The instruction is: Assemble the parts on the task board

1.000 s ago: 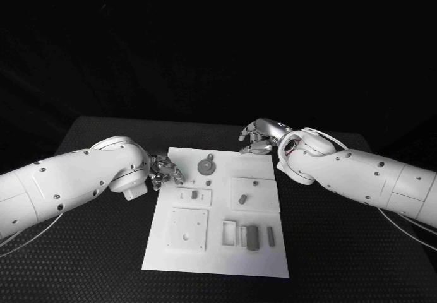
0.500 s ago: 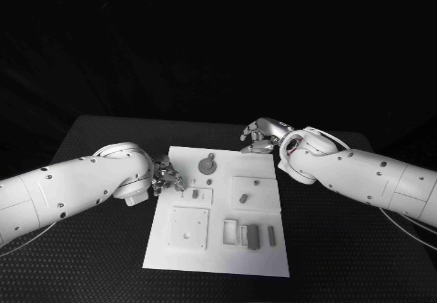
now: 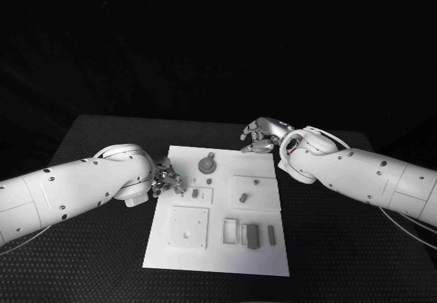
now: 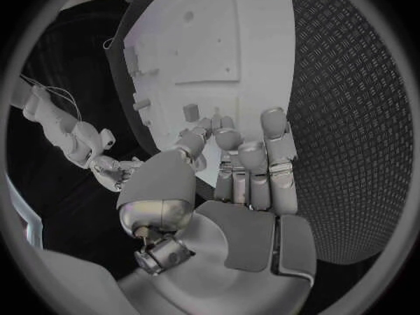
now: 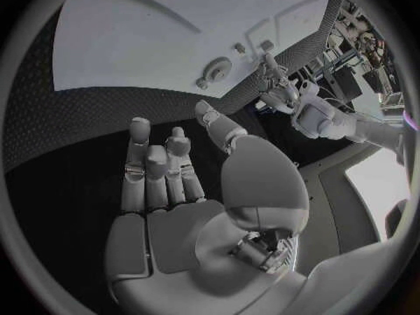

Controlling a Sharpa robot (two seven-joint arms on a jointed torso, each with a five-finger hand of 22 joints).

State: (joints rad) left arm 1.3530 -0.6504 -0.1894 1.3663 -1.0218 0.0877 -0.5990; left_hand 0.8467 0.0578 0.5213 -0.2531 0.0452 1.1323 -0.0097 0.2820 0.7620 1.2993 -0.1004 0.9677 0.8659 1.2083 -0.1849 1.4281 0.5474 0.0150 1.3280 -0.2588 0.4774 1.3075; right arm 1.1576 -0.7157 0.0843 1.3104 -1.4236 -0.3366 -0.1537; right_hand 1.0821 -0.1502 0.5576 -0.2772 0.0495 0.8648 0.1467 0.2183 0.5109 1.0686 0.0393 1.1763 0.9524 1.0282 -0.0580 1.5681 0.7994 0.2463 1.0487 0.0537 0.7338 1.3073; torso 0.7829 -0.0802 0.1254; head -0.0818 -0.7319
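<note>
So the left hand point(image 3: 167, 176) sits right at the left edge of the task board point(image 3: 264, 259), up near its far end. From the left wrist view its fingers point(image 4: 273, 136) are curled nearly closed over the board edge with the thumb curved in toward them, and honestly I can't tell if there's anything tiny pinched in there. It looks empty to me.

Just to the right of that hand there's a small raised plate point(image 3: 194, 195) with a little grey part point(image 3: 195, 193) standing in it. Slightly beyond the hand, toward the far end of the board, is the round gear-looking part point(image 3: 208, 166), lying flat, with a tiny peg point(image 3: 208, 182) just on the near side of it. Further back toward the robot is a bigger square plate point(image 3: 187, 228) with a hole in it.

Moving right, there are two dark grey blocks point(image 3: 252, 236) side by side on the board, with a paler open frame just to their left. Above that is another square plate point(image 3: 254, 192) with a small grey part point(image 3: 243, 198) lying on it.

The right hand point(image 3: 259, 136) hovers at the far right corner of the board, off the parts. In the right wrist view its fingers point(image 5: 144, 168) are loosely apart and half extended, with nothing in them. The gear is well apart from it, over to its left.

No writing or labels I can read anywhere on the board or the black table point(image 3: 346, 252).
</note>
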